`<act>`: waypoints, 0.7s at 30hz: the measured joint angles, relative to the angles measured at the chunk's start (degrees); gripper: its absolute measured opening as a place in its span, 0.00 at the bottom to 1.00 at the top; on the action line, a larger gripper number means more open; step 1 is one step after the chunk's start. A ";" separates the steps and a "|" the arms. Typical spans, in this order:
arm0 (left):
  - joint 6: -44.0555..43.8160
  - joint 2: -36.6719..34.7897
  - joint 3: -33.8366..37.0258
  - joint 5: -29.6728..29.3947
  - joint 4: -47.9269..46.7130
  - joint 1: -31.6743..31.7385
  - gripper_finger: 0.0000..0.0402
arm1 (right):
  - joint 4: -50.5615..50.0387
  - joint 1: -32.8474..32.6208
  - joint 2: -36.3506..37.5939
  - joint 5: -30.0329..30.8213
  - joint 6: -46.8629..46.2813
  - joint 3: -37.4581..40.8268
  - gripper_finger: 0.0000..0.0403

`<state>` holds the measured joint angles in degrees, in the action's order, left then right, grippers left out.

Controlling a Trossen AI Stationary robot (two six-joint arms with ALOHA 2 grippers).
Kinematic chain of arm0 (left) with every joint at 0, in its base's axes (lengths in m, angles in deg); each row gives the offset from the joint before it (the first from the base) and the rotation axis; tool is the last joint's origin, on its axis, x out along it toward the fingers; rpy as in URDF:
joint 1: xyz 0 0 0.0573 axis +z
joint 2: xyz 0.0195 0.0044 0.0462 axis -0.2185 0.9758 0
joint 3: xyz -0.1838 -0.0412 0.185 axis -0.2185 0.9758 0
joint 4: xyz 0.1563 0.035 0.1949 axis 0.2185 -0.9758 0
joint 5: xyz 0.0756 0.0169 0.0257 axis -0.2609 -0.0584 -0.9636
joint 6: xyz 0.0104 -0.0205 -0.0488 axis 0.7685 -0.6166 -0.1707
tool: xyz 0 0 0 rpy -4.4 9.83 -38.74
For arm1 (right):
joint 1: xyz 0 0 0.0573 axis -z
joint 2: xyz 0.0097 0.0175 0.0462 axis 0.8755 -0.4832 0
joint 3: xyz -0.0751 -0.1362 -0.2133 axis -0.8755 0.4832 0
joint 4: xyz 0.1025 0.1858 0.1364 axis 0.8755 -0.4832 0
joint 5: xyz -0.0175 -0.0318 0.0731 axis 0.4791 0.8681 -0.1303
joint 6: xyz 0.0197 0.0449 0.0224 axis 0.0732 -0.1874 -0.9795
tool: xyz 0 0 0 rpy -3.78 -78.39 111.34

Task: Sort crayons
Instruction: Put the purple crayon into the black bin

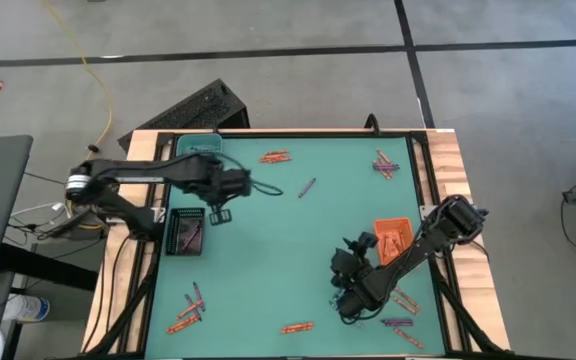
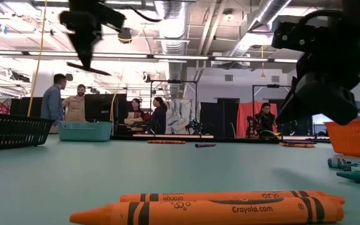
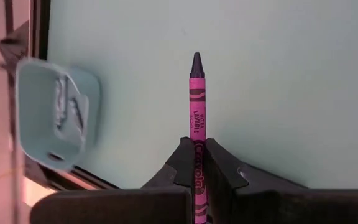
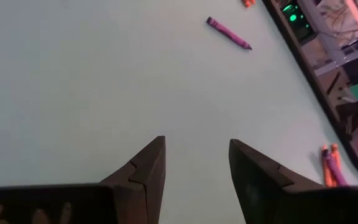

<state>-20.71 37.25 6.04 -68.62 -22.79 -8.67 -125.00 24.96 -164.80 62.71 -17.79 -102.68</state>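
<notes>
L end effector point(image 3: 194, 163) is gripping a purple crayon point(image 3: 196, 102), carrying it above the surface near the black tray point(image 1: 186, 231) — so mid-transport, drop-off pending. Next move prob. needs lining up over the tray taking purples, then releasing; which tray that is, can't tell for sure. R end effector point(image 4: 194, 168) is hanging open over bare surface, holding nothing, near the orange tray point(image 1: 392, 238).

L wrist view is showing the grip and the teal tray point(image 3: 58, 112); the high view isn't resolving the held crayon. Low view is showing orange crayons point(image 2: 230, 209) up close w/ people behind in the room.
</notes>
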 joint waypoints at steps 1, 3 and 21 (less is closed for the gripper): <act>-2.32 -1.71 1.33 0.01 -0.05 -1.22 0.00 | 0.00 0.03 0.00 0.48 0.34 0.00 0.44; -7.19 -4.56 4.29 -0.05 0.25 -3.75 0.00 | 0.02 0.34 0.00 1.55 1.73 0.00 0.44; -46.74 -14.81 29.98 -4.43 5.83 -23.26 0.00 | -0.93 5.46 0.00 7.01 12.34 0.00 0.44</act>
<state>-67.44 22.44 36.02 -73.05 -16.95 -31.93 -125.93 30.41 -164.80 69.73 -5.45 -102.68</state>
